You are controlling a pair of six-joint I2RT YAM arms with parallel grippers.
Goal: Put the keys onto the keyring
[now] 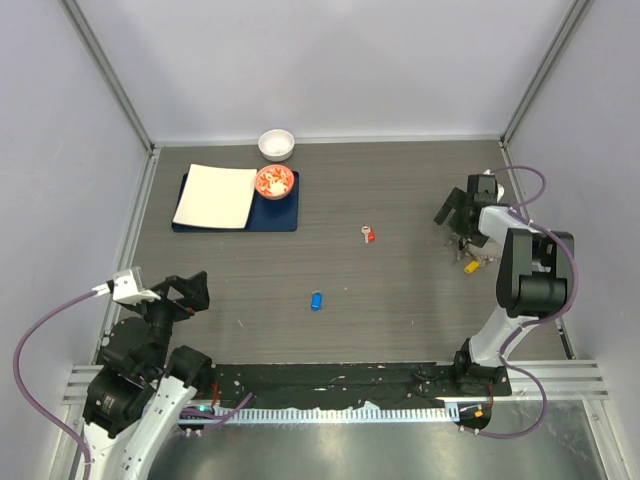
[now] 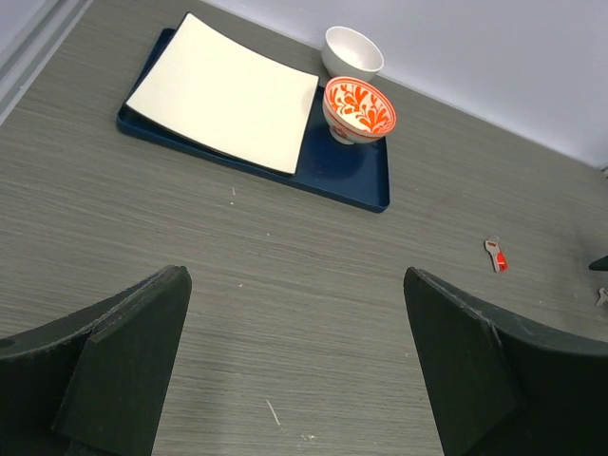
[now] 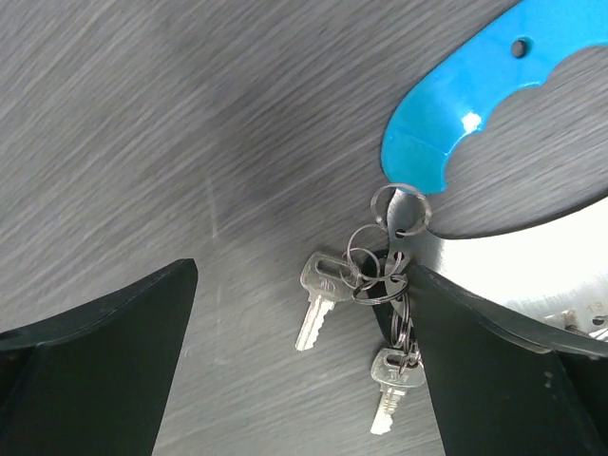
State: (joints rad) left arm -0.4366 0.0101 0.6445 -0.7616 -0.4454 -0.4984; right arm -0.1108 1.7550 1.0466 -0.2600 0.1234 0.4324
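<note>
The right gripper [image 3: 302, 275] is held wide open over the keyring [image 3: 378, 283], which is seen just beside one finger. The thin ring, not the silver keys [image 3: 316, 309], is best centred between the jaws before closing; the red key [image 1: 369, 234] and blue key [image 1: 316, 300] are seen well apart, leftward.

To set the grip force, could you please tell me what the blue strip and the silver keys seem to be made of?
The blue strip looks like glossy plastic, possibly painted metal: even colour, a bright glint. The silver keys look like bare metal: grey sheen, cut teeth.
</note>
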